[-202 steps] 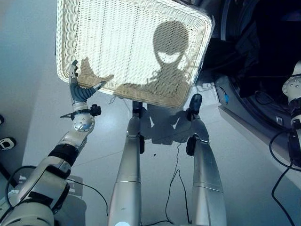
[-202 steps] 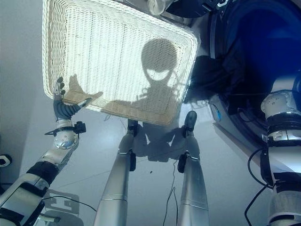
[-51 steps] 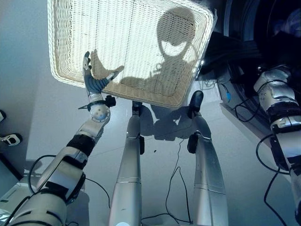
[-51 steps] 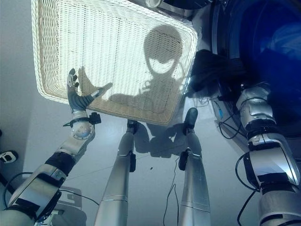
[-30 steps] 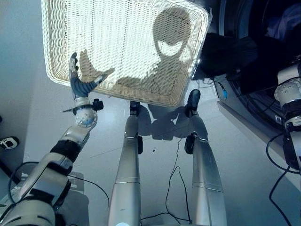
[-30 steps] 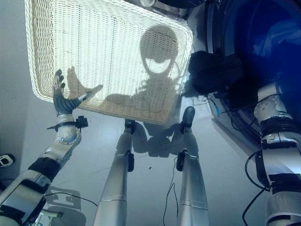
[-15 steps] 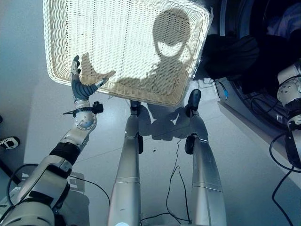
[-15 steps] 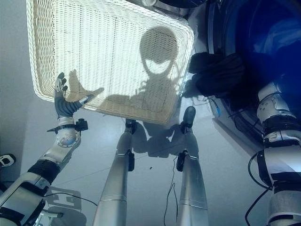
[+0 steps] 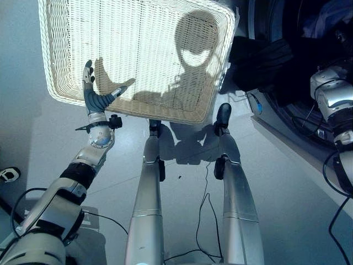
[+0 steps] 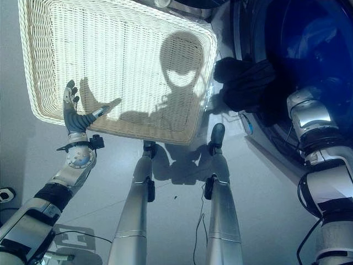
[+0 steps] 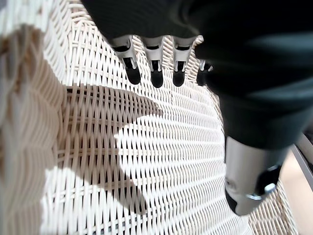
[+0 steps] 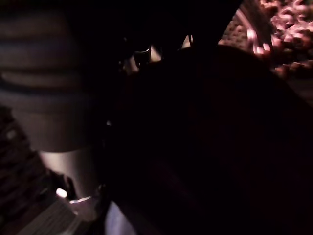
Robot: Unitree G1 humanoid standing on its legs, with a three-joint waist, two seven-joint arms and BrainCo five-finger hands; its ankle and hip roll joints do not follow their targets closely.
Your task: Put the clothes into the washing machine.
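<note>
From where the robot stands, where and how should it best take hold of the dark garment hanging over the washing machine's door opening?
Probably at the bunched part of the dark garment that hangs outward over the lower rim of the round washing machine opening. That fold is thick and free, beside the white wicker basket. Coming from the robot's right side, fingers curling from above, seems best; the open left hand is by the basket.

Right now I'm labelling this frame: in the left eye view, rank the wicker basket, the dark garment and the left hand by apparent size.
1. Wicker basket, by far the largest.
2. Dark garment hanging at the washer's opening.
3. Left hand, the smallest, open at the basket's near rim.
</note>
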